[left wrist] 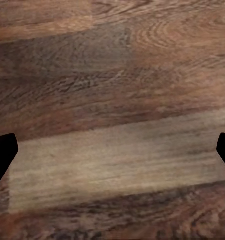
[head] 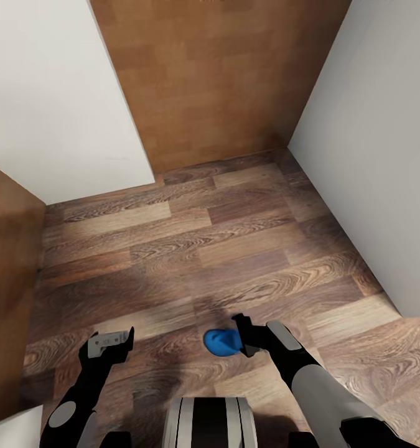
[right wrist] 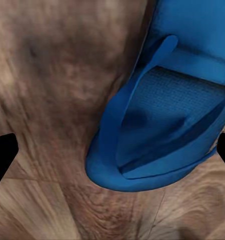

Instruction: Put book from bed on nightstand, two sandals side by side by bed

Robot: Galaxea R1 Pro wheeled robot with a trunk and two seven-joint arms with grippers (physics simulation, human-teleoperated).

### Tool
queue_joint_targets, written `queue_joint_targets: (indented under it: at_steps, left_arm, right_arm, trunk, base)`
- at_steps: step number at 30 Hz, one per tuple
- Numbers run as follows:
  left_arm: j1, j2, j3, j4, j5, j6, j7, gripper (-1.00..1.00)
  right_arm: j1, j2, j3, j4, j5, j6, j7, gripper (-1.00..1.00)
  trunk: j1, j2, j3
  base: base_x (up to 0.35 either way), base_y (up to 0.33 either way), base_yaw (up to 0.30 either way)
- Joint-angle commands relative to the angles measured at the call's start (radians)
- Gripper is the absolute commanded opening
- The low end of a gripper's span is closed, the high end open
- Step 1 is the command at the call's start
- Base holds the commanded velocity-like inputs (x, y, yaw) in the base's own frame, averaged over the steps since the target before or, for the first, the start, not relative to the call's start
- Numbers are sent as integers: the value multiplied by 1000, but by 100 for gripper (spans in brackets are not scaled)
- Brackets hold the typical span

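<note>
1. Nearest the camera, your robot's trunk sat at the bottom of the head view, over the wood-plank floor.
2. Left of the trunk, your left gripper hung above the floor with its fingers spread wide and nothing between them; in the left wrist view only bare planks lay past the two dark fingertips.
3. Just right of the trunk's centre line, your right gripper was open above a blue sandal lying on the floor. In the right wrist view the sandal lay below the wide-open fingers, strap side showing.
4. Beyond the trunk, a tan wooden door stood between white walls, and a brown panel rose at far left.
5. You could see only this one sandal.
</note>
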Motion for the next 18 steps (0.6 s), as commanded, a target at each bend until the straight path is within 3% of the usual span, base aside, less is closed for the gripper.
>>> queue_joint_targets:
  at_steps: [1, 18]
  left_arm:
    - [0, 0, 0, -2, 6, 5, 2, 100]
    - [0, 0, 1, -2, 5, 5, 2, 100]
  right_arm:
    - [0, -1, 4, -2, -4, 1, -6, 100]
    - [0, -1, 5, -2, -4, 3, -6, 100]
  trunk:
    - [0, 0, -1]
    - [0, 0, -1]
  base:
    - [62, 0, 0]
    - [7, 0, 0]
